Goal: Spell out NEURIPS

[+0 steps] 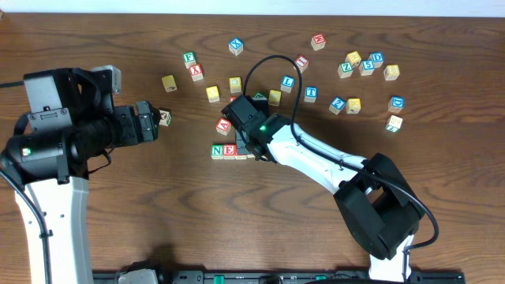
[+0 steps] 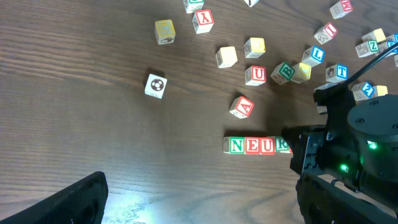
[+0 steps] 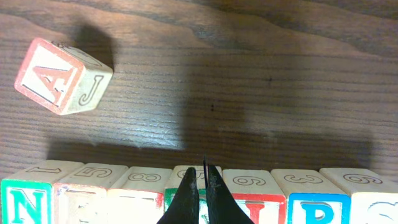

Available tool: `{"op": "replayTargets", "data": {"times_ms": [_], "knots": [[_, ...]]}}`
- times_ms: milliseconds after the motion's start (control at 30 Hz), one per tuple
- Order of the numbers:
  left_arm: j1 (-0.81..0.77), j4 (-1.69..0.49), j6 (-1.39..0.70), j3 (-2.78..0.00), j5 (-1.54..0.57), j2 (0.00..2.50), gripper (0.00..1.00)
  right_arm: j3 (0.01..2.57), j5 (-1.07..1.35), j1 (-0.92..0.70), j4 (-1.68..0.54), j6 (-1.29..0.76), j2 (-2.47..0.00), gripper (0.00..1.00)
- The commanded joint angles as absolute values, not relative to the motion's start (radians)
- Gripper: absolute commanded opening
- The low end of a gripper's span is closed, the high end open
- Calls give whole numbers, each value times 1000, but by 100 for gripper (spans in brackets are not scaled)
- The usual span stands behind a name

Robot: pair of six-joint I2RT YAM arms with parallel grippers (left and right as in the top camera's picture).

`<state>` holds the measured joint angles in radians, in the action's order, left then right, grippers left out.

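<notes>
A row of seven wooden cubes lies along the bottom of the right wrist view, from the green N (image 3: 23, 200) to the blue P (image 3: 317, 208) and the last cube, S (image 3: 376, 204). My right gripper (image 3: 204, 173) is shut with nothing held. Its tips hang just over the fourth, green-edged cube (image 3: 180, 177). From overhead the row (image 1: 223, 151) starts with N and E, and the right gripper (image 1: 248, 147) covers the other cubes. The left wrist view shows N, E, U and R (image 2: 258, 145). My left gripper (image 1: 156, 122) stands open and empty at the left.
A tilted red A cube (image 3: 59, 74) (image 1: 223, 125) lies just behind the row. A small cube (image 1: 165, 117) sits on the table, far below the left gripper's tips. Several loose lettered cubes (image 1: 367, 63) are scattered across the back and right. The right arm's cable (image 1: 268, 67) loops above them.
</notes>
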<state>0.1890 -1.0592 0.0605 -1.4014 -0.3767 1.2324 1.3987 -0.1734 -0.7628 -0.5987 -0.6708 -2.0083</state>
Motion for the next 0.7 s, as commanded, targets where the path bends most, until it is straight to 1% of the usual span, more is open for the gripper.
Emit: {"op": "replayTargets", "data": {"times_ms": [0, 667], "knots": [[193, -1061, 71, -1417, -384, 1229, 95, 1398, -166, -761, -603, -688, -2015, 1], [193, -1061, 71, -1417, -384, 1229, 95, 1398, -150, -773, -628, -702, -2015, 1]]}}
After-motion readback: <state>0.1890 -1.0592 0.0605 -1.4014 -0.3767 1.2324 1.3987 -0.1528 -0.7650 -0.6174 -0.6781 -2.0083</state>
